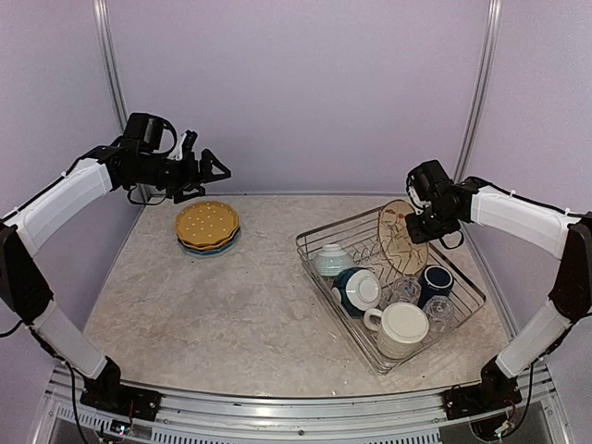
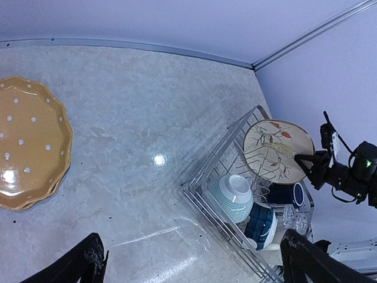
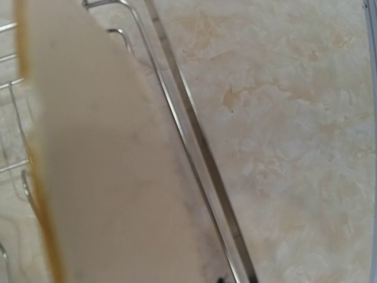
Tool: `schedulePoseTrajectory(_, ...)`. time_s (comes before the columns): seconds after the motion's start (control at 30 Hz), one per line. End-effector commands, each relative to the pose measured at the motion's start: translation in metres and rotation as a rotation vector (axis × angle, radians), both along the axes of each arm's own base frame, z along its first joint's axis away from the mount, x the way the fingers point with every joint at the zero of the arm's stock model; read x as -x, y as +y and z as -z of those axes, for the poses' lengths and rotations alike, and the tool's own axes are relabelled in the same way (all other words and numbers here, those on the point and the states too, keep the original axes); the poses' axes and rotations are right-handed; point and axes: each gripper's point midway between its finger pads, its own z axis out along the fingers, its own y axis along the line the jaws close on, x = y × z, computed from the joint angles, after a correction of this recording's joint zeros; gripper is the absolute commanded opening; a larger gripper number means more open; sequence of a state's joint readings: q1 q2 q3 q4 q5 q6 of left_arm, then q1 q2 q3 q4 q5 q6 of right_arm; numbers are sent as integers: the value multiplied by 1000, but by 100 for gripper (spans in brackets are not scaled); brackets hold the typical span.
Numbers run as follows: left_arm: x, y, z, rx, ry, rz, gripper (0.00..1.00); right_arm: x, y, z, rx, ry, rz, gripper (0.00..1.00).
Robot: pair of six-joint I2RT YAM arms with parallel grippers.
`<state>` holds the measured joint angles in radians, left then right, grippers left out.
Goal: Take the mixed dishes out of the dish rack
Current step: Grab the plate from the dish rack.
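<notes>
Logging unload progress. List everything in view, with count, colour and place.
stacked plates: at least two, orange dotted over blue, table's far left
floral plate: one, cream, upright at the rack's far end
pale bowl: one, rack's left side
dark-blue bowl: one, beside the pale bowl
clear glasses: two, rack's middle
navy mug: one, rack's right side
large mug: one, cream, rack's near end
dish rack: one, silver wire, table's right
table: one, beige marbled
left fingers: black, spread open, raised near the stack
right fingers: black, at the floral plate's rim; gripping it
</notes>
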<state>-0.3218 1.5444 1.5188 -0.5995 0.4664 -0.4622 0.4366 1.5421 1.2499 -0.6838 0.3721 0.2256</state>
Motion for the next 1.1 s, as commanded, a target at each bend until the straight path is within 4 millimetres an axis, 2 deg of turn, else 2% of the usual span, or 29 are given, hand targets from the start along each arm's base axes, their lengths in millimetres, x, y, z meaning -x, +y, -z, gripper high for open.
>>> schedulePoseTrajectory(0.0, 1, -5, 13, -20, 32, 20, 99, -5, 0, -41, -30, -95, 16, 0)
schedulePoseTrajectory(0.27, 1, -12, 20, 20, 72, 47, 99, 11, -5, -76, -68, -172, 25, 0)
schedulePoseTrajectory(0.57, 4, -26, 24, 100, 127, 104, 99, 26, 0, -112, -190, -279, -4, 0)
schedulePoseTrajectory(0.73, 5, -38, 33, 163, 183, 152, 99, 37, 0, -140, -299, -378, -1, 0)
schedulePoseTrajectory(0.9, 13, -59, 32, 307, 250, 267, 99, 43, 21, -166, -483, -453, -70, 0)
schedulePoseTrajectory(1.07, 24, -78, 33, 399, 304, 364, 91, 47, 61, -181, -719, -459, -203, 0)
